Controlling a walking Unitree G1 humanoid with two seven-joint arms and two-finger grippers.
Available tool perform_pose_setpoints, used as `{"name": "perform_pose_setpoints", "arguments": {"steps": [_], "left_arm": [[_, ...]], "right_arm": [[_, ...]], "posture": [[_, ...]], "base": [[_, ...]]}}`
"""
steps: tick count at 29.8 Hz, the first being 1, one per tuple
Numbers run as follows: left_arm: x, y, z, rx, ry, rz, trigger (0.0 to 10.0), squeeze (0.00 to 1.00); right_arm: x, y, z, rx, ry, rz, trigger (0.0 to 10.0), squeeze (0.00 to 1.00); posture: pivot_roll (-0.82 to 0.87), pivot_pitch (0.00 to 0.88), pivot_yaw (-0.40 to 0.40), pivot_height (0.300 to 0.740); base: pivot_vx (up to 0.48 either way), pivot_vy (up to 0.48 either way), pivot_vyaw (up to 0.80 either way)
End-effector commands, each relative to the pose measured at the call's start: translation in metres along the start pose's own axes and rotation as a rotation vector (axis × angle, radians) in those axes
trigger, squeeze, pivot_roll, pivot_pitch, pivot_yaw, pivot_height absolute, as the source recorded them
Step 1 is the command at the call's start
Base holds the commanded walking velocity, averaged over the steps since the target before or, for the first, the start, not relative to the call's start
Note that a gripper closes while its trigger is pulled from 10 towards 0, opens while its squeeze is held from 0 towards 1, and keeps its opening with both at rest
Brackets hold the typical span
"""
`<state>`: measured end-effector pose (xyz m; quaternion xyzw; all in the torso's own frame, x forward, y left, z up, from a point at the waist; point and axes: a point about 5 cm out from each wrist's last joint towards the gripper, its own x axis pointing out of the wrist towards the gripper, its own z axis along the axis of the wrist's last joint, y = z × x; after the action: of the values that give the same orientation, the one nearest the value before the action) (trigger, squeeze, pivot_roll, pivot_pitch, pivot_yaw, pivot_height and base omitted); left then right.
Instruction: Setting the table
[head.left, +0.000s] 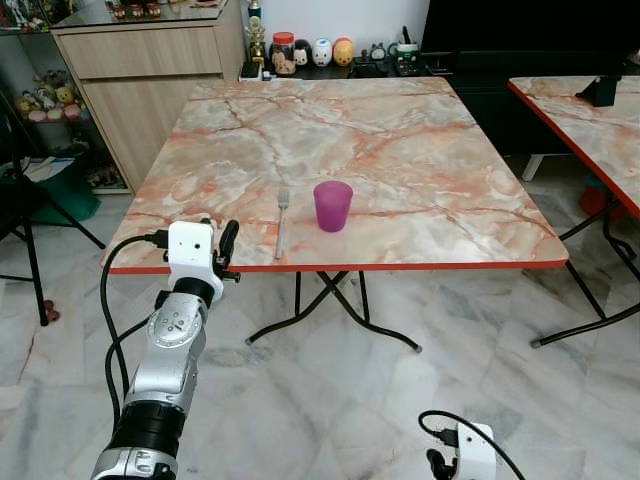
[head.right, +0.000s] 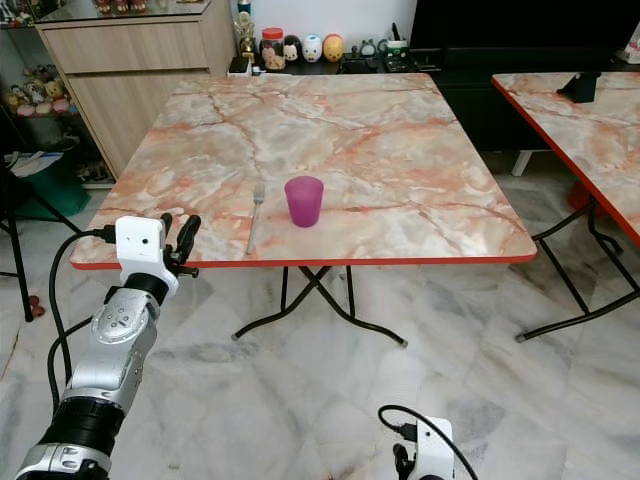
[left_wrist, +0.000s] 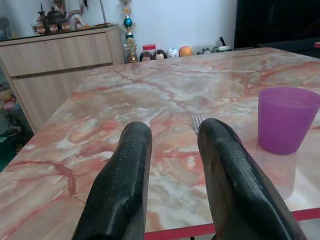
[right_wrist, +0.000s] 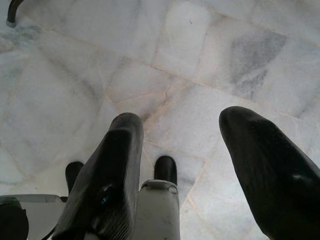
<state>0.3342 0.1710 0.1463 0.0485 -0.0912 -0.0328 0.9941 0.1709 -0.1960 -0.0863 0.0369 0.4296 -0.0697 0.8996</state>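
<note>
Marble-patterned counter (head.left: 420, 130) with a red edge, folding black legs underneath. On it: one purple cup (head.left: 333, 206), upright, and one metal fork (head.left: 282, 222) lying just beside the cup on the robot's left, tines pointing away from the robot. Cup and fork are near each other but not touching; both sit toward the near edge of the counter.

Left gripper (head.left: 226, 245) is raised at the counter's near edge, left of the fork. In the left wrist view its two black fingers (left_wrist: 125, 185) stand a little apart with a gap between them, jaws spread and holding nothing; the fork's tines (left_wrist: 197, 121) show past the fingers and the cup (left_wrist: 285, 119) stands off to one side.

Right gripper (right_wrist: 175, 150) hangs low over the pale marble floor (right_wrist: 75, 85), jaws spread, empty.

A second counter (head.left: 590, 130) of the same pattern stands to the robot's right, with one dark object at its far end. Behind: one wooden cabinet (head.left: 140, 70), and a low dark shelf carrying a row of small jars and figurines (head.left: 305, 52).
</note>
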Motion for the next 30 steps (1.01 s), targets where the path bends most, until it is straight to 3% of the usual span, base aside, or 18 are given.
{"name": "perform_pose_setpoints", "arguments": {"steps": [1,30], "left_arm": [[-0.001,0.0014,0.0023,-0.003,-0.004,-0.004,10.0,0.0],[-0.0016,-0.0023,0.0021,-0.004,-0.005,-0.021,10.0,0.0]], "right_arm": [[-0.001,0.0002,-0.0042,-0.003,0.014,0.0,10.0,0.0],[-0.0011,0.0017,-0.0048,-0.001,0.013,0.004,10.0,0.0]], "posture": [[0.08,0.0,0.004,0.74],[0.08,0.0,0.006,0.74]], "base": [[0.24,0.0,0.0],[0.281,0.0,0.0]]}}
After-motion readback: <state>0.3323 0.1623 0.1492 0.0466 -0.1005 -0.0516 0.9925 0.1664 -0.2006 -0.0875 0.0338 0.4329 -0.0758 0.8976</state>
